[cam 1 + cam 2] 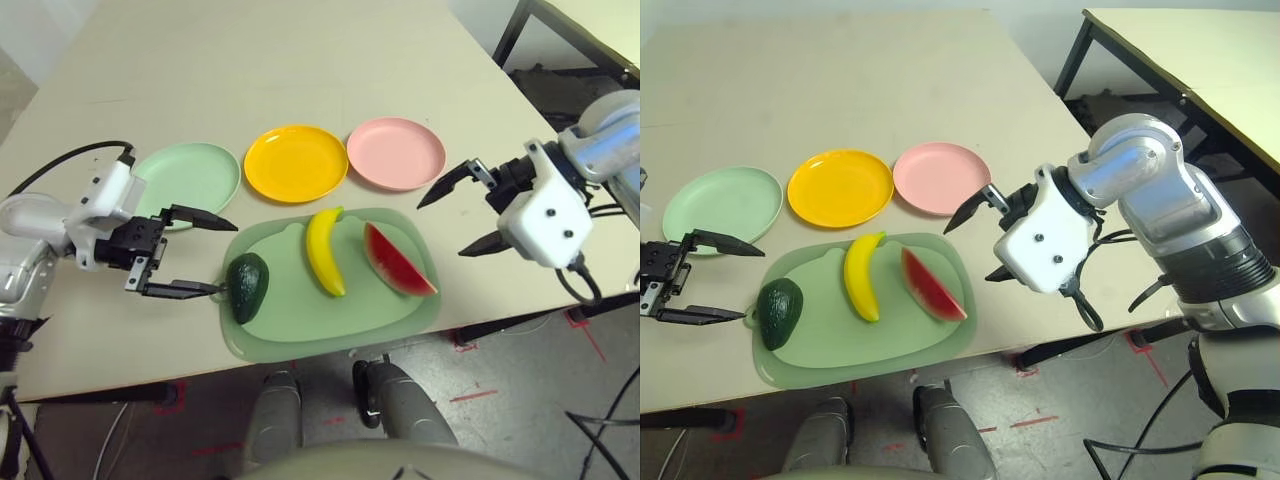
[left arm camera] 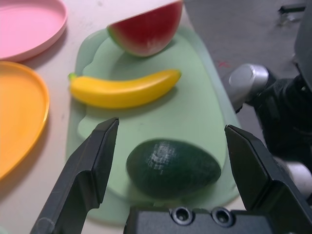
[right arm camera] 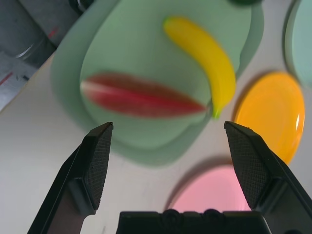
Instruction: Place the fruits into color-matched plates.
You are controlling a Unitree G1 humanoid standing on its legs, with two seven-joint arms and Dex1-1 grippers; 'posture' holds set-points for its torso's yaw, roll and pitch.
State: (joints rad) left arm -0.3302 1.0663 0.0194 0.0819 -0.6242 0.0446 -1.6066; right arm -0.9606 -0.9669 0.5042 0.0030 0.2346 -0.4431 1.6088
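You have three toy fruits lying on the large rounded-rectangular pale green cutting mat (image 1: pixel 380 328), which sits on the pale, smooth surface (image 1: pixel 290 60) near its robot-side edge. The dark green, glossy toy avocado (image 1: pixel 248 288) is at the mat's left end, the curved yellow plastic banana (image 1: pixel 324 252) is in the middle, and the red toy watermelon wedge with green rind (image 1: pixel 397 262) is on the right, its length slanting.

Beyond the mat, you face a row of round shallow plastic plates: pale mint green (image 1: pixel 188 180) on the left, bright yellow (image 1: pixel 296 163) between, pink (image 1: pixel 397 153) on the right. All three are bare.

Your left pincer (image 1: pixel 232 257) stands wide apart beside the avocado, holding nothing; one of its fingers reaches out near the mint plate's near rim. Your right pincer (image 1: pixel 438 222) is wide apart too, also empty, to the right of the mat and the pink plate. The banana lies between the avocado and the watermelon, so it stands between your left pincer and the wedge. Past the surface, on your right, there is another table with a dark metal frame (image 1: pixel 1080 60).
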